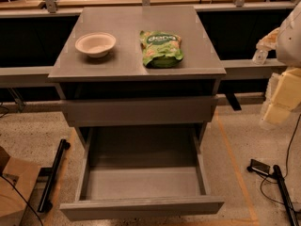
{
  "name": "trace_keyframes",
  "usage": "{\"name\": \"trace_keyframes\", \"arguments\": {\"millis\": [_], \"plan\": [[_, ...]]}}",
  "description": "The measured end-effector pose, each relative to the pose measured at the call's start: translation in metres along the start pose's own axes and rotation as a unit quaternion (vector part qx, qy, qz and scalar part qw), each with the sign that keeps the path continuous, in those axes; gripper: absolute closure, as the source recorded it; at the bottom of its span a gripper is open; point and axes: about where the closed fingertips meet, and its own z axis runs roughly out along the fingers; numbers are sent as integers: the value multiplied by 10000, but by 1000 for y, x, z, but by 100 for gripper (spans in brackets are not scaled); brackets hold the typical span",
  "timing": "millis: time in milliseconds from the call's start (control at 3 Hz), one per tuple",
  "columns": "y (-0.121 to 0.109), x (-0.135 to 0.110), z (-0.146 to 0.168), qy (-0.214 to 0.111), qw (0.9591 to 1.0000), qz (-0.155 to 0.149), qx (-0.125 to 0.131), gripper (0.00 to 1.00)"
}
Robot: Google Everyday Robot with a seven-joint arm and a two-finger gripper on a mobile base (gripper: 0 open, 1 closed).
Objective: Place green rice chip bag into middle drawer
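The green rice chip bag (161, 49) lies flat on the grey cabinet top (127, 65), right of centre and near the front edge. The middle drawer (141, 182) is pulled far out below, showing its bare grey floor and low side walls, with nothing inside. My gripper (281, 102) hangs at the right edge of the view as pale cream parts. It is well to the right of the cabinet, beside it and apart from both the bag and the drawer. It holds nothing that I can see.
A cream round bowl (95, 44) sits on the cabinet top, left of the bag. The drawer front above (138, 110) stands slightly out. A cardboard box (14, 187) and a black bar (52, 173) lie on the floor at left. Cables and a black stand (277, 182) lie at right.
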Motion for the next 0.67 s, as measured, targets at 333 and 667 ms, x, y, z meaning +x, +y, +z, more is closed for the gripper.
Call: {"name": "trace_keyframes", "arguments": {"millis": [333,667], "plan": [[0,0,0,-1,10000,0,1,0],[-20,-6,19,-282,9996,6,29,0]]}}
